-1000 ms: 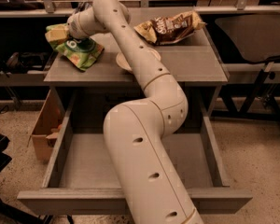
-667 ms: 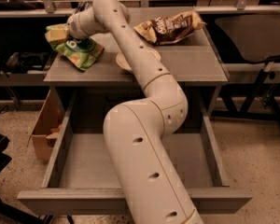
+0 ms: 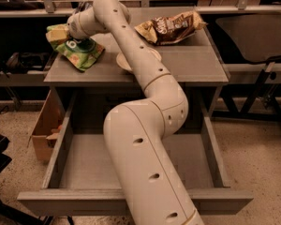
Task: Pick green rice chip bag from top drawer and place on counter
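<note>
Nothing has visibly moved since the earlier frames; arm, bags and drawer hold the same positions.

1. I note the arm (image 3: 145, 139) as the largest item; it rises from the bottom edge, crosses over the open drawer, bends, and reaches up and to the left across the counter to the gripper.
2. I see the top drawer (image 3: 84, 163) pulled fully out, well below and nearer to me than the gripper; the grey floor that shows is bare, and the arm hides part of it.
3. The counter (image 3: 192, 64) lies directly under the gripper and stretches away to the right of it.
4. A cardboard box (image 3: 44, 125) stands on the floor, well below the gripper, just beside the drawer's left wall.
5. A brown chip bag (image 3: 171, 27) lies on the counter, well to the right of the gripper.
6. The green rice chip bag (image 3: 82, 53) rests on the counter's left front part, out of the drawer, touching the gripper and spreading just below and right of it.
7. A white bowl (image 3: 123, 60) sits right of the gripper and the green bag, partly hidden by the arm.
8. The gripper (image 3: 65, 32) is at the green bag's upper left end; whether it is gripping or released I cannot tell.
</note>
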Robot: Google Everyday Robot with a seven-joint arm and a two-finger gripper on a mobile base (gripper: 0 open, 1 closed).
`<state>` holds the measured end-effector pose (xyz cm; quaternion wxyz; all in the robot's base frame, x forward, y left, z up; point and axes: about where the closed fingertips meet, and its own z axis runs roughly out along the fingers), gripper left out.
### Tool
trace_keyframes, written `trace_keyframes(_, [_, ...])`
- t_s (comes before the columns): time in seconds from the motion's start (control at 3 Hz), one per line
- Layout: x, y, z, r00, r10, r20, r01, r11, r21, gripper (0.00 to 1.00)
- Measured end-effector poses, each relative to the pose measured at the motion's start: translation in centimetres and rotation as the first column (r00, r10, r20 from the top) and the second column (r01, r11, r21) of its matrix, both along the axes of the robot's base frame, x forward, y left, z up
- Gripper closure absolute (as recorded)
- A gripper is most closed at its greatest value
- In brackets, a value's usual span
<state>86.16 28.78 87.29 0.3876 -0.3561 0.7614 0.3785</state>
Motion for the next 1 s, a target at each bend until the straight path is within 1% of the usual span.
trace_keyframes(0.33, [0.0,0.1,-0.1,1.0,0.002,-0.001,-0.002,1.0,0.001,0.13])
trace_keyframes(0.67, [-1.2,0.1,2.2,0.9981,0.052,0.034,-0.053,0.998,0.037,0.0])
trace_keyframes(1.0, [-3.6,-0.7,5.8,0.9904,0.114,0.078,-0.114,0.993,-0.002,0.0])
